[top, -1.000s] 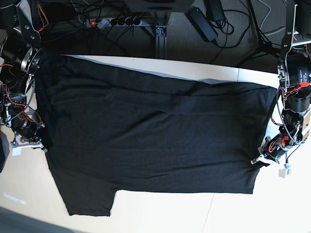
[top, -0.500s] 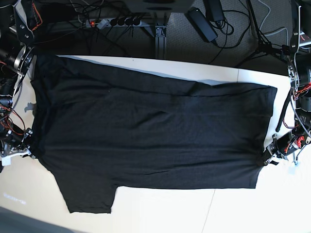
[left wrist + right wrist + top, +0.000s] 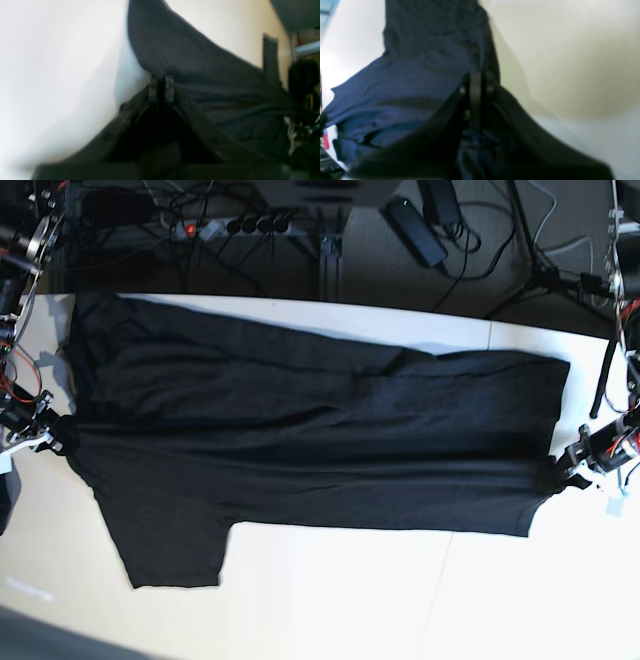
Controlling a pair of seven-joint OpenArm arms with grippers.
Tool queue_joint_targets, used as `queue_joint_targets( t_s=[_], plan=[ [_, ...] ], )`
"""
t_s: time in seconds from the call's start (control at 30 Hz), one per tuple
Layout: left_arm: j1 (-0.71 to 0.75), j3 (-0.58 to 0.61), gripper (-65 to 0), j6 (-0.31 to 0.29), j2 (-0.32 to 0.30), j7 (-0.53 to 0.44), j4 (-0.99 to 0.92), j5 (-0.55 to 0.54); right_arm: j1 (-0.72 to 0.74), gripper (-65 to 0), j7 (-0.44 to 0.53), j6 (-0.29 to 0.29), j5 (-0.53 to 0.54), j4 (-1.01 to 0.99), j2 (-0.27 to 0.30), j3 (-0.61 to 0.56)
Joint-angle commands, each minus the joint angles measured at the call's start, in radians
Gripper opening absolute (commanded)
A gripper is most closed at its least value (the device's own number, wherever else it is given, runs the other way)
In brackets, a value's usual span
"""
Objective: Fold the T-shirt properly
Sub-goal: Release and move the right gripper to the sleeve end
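The black T-shirt (image 3: 300, 430) lies stretched wide across the white table (image 3: 330, 610), plain side up, one sleeve (image 3: 170, 545) hanging toward the near left. On the right edge, my left gripper (image 3: 562, 476) is shut on the T-shirt's edge; in the left wrist view its fingertips (image 3: 161, 86) pinch the dark fabric (image 3: 212, 82). At the left edge, my right gripper (image 3: 60, 442) is shut on the T-shirt as well. The right wrist view shows its tips (image 3: 480, 85) closed on cloth (image 3: 425, 75) that looks bluish there. The fabric is pulled taut between both grippers.
Behind the table lie a power strip (image 3: 240, 224), a black power brick (image 3: 415, 228) and tangled cables on the floor. Bare white tabletop runs along the near side, below the shirt. The far table edge (image 3: 440, 332) shows beyond the shirt.
Both grippers have moved outward, away from each other, and slightly up in the base view. The T-shirt has been stretched wider and flatter, and its lower edge has drawn back from the near side.
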Motion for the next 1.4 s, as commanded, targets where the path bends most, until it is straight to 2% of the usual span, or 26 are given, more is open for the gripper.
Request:
queue_joint_targets(
  t_s=[0.0,0.2,0.47,0.7,0.73,0.83,0.9,1.07,1.23,1.37],
  plan=[
    [-0.004,-0.005,-65.0,-0.023,-0.030,-0.013,0.060,-0.033,0.003,-65.0,0.018,0.082,0.017,0.034,0.032,0.005],
    [0.084,-0.005,-65.0,-0.023,-0.068,-0.013,0.206,-0.034,-0.051,-65.0,0.011,0.082,0.018,0.090,0.057,0.007],
    [0.101,-0.005,-65.0,-0.023,-0.079,-0.015,0.206,-0.021,-0.083,-65.0,0.013,0.082,0.017,0.091,0.069,0.008],
    [0.101,-0.005,-65.0,-0.023,-0.079,-0.015,0.206,-0.007,-0.080,-65.0,0.084,0.082,-0.041,0.091,0.067,0.008],
    [0.101,-0.005,-65.0,-0.023,-0.079,-0.015,0.206,-0.006,-0.080,-60.1,0.095,0.082,-0.057,0.091,0.067,0.008],
    [0.101,-0.005,-65.0,-0.023,-0.079,-0.014,0.206,-0.006,-0.079,-37.9,0.107,0.081,-0.069,0.091,0.068,0.008],
    [0.101,-0.005,-65.0,-0.023,-0.079,-0.014,0.206,-0.005,-0.076,-29.3,0.137,0.081,-0.071,0.091,0.068,0.008],
    [0.102,-0.005,-65.0,-0.023,-0.079,-0.013,0.206,0.003,-0.056,-28.1,0.256,0.081,-0.089,0.091,0.067,0.008],
    [0.102,-0.005,-65.0,-0.023,-0.079,-0.010,0.207,0.003,0.045,-28.1,0.262,0.081,-0.172,0.061,0.042,0.003],
    [0.102,-0.005,-65.0,-0.023,-0.079,-0.006,0.209,0.003,0.158,-28.1,0.278,0.080,-0.215,-0.068,-0.007,-0.011]
  ],
)
